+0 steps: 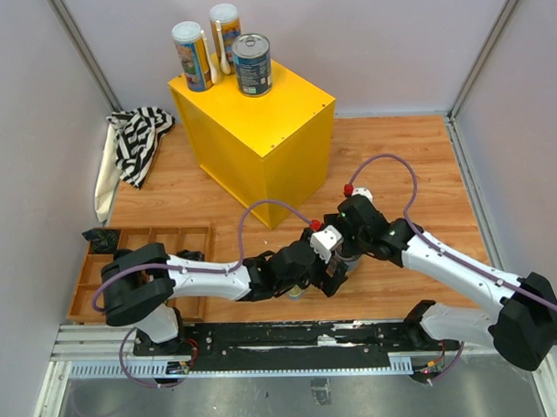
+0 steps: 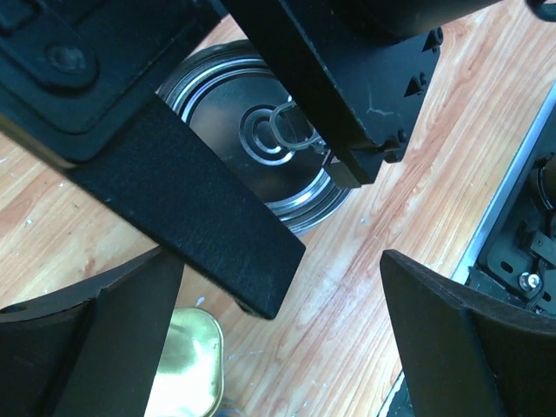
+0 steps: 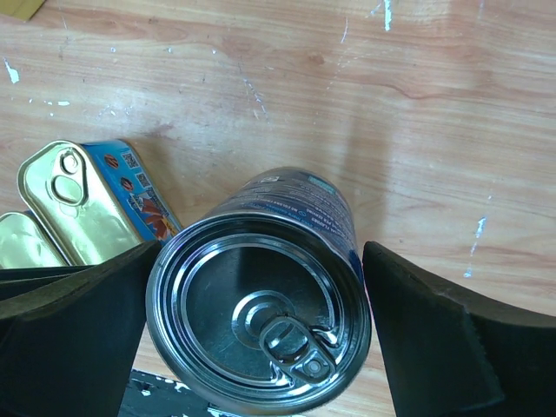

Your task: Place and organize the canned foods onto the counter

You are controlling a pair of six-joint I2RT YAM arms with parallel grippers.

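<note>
Both arms reach to the lower middle of the top view, in front of the big yellow counter (image 1: 257,127).

The left arm lies low and long, from the lower left toward the middle. The left gripper (image 2: 282,261) points mostly sideways, tilted a little down. Its two fingers (image 2: 95,347) are far apart and hold nothing. A gold tin (image 2: 191,356) lies by the lower left one.

The right arm comes from the lower right and bends down at the wrist. The right gripper (image 3: 261,252) hangs right over a silver-topped can (image 3: 261,321) that stands on the floor. Its fingers are far apart, one on each side of the can, very near it. I cannot tell if they touch it. Two gold tins (image 3: 74,195) lie at the left of that view.

On top of the counter, in the upper middle, stand two tall cans (image 1: 193,56) and one blue can (image 1: 252,65).
</note>
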